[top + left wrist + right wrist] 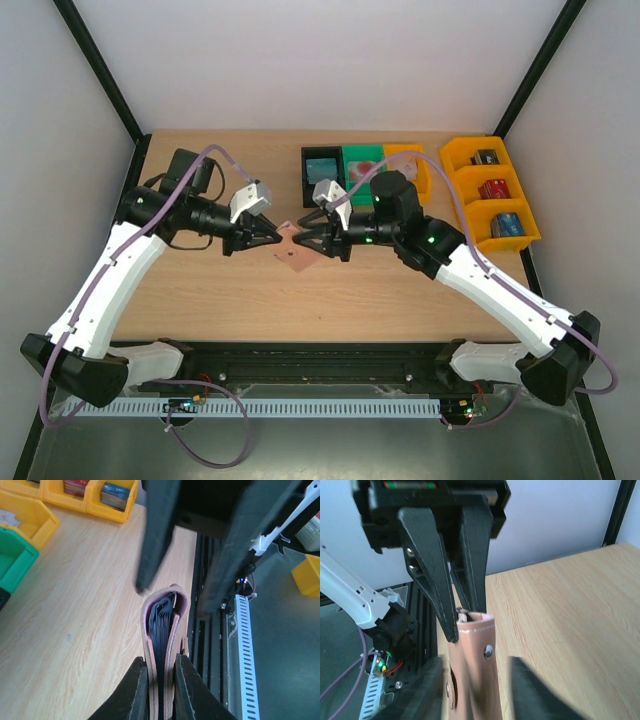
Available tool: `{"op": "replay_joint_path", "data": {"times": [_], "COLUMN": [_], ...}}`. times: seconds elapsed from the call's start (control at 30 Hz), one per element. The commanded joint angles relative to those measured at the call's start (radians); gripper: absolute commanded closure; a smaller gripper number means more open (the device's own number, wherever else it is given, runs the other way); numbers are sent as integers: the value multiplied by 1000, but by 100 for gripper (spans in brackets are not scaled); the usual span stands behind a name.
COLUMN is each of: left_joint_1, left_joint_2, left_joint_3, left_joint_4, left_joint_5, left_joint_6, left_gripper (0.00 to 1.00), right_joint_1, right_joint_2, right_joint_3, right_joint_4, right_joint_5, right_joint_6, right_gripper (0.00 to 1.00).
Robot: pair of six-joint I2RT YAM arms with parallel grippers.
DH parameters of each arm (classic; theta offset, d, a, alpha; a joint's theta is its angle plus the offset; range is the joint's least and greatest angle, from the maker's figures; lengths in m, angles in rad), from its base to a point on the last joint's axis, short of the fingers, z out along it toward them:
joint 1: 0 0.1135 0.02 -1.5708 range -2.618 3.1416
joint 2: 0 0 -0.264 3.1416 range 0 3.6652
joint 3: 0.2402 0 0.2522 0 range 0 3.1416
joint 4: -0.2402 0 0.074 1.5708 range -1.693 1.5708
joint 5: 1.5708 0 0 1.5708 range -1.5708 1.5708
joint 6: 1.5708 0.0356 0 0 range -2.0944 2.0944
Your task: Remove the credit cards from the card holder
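Observation:
The pinkish-tan card holder point(297, 250) hangs above the middle of the table, held between the two arms. In the left wrist view my left gripper point(161, 660) is shut on its near end, both fingers pressed against the leather flaps. Only dark lining layers show in the card holder point(162, 620) there, and the credit cards are hidden. My right gripper point(476, 662) straddles the other end of the card holder point(477, 670), its jaws apart with a gap at the right finger. From above, the left gripper point(277, 238) and right gripper point(303, 240) meet tip to tip.
A black bin point(320, 172), a green bin point(362, 163) and a yellow bin point(408, 160) stand in a row at the back. A yellow rack point(492, 190) with small blocks sits at the right. A black rail point(320, 355) runs along the table's near edge.

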Motion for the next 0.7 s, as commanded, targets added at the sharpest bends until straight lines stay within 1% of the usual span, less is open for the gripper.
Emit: {"op": "replay_joint_path", "data": {"times": [0.0, 0.03, 0.07, 0.1, 0.17, 0.27, 0.4, 0.5, 0.53, 0.63, 0.67], "left_joint_1": [1, 2, 1, 1, 0, -2, -3, -4, -4, -4, -4], "left_joint_2": [-13, -15, -16, -17, -17, -18, -20, -18, -17, -14, -14], "left_joint_3": [32, 40, 49, 57, 73, 89, 92, 97, 101, 112, 114], "left_joint_4": [-93, -111, -131, -148, -188, -203, -206, -207, -211, -221, -217], "left_joint_5": [17, 17, 21, 26, 42, 48, 46, 46, 46, 52, 53], "left_joint_6": [108, 131, 154, 177, 228, 251, 256, 259, 263, 274, 274], "left_gripper": [98, 98, 98, 98, 98, 98, 98, 98, 98, 98, 98], "right_joint_1": [4, 5, 3, 3, 4, 4, 4, 4, 5, 4, 4], "right_joint_2": [-65, -58, -45, -28, 14, 63, 85, 97, 103, 120, 122], "right_joint_3": [-38, -39, -33, -23, 6, 35, 28, 13, 11, 20, 23], "right_joint_4": [121, 109, 87, 62, 24, -6, 6, 26, 23, 6, 3], "right_joint_5": [-32, -30, -30, -31, -51, -103, -124, -141, -144, -161, -161], "right_joint_6": [-12, -16, -19, -23, -21, -18, -6, 12, 13, 13, 15], "right_gripper": [35, 28, 25, 24, 24, 29, 37, 39, 47, 85, 95]}}
